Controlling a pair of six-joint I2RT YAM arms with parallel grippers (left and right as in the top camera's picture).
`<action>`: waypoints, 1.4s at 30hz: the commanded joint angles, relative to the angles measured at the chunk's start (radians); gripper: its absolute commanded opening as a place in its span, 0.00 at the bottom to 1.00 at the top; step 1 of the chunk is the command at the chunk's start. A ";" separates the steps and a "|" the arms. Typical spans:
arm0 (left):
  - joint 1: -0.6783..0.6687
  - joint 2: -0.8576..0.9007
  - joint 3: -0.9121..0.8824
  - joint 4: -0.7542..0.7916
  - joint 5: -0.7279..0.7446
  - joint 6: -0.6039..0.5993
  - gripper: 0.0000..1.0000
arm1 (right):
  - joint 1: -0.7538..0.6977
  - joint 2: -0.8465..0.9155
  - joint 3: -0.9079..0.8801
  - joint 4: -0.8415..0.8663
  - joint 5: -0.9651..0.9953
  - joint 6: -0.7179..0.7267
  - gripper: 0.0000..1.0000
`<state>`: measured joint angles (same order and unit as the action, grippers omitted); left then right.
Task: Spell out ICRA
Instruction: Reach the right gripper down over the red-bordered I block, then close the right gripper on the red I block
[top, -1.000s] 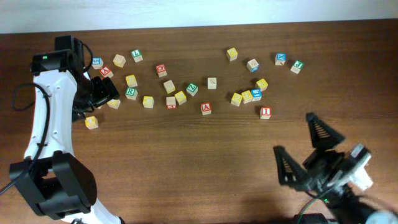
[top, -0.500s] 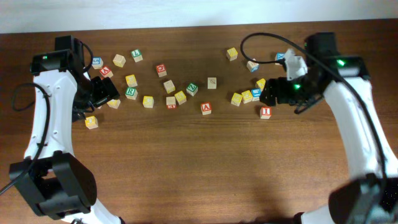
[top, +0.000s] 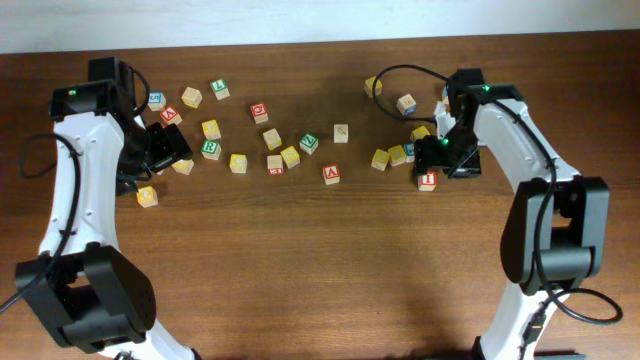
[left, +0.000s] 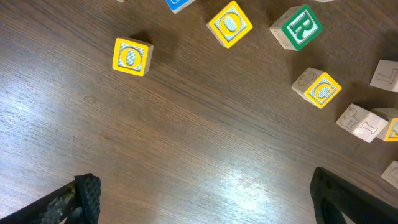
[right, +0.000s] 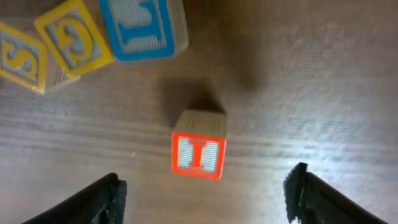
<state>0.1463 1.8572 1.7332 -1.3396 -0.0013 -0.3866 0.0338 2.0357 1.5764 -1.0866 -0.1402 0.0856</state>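
Directly over the red I cube (right: 199, 148), right tool (right: 204, 190) is open, 1 finger off each side, neither touching it. The I sits on the desk (top: 330, 260), with a blue cube (right: 144, 26) and 2 yellow cubes (right: 74, 37) near its back-left. Red A (top: 331, 174) is left of the I, well apart. Green R (left: 301, 26) is far left of the I, near the left tool (left: 205, 190), which is wide open, holding nothing. Can't tell which yellow cube is the C.

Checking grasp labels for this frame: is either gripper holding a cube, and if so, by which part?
Nothing is held. The right gripper hangs open over the red I cube, not touching it. The left gripper is open over bare table.
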 joint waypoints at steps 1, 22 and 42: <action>0.003 0.007 -0.001 -0.001 -0.007 -0.009 0.99 | 0.058 0.021 -0.014 0.047 0.098 0.032 0.68; 0.003 0.007 -0.001 -0.001 -0.007 -0.010 0.99 | 0.077 0.052 -0.097 0.116 0.083 0.083 0.38; 0.003 0.007 -0.001 -0.001 -0.006 -0.010 0.99 | 0.419 0.052 -0.097 0.091 -0.179 0.257 0.21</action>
<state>0.1463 1.8572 1.7332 -1.3396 -0.0010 -0.3866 0.3813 2.0819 1.4849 -1.0275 -0.3058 0.2180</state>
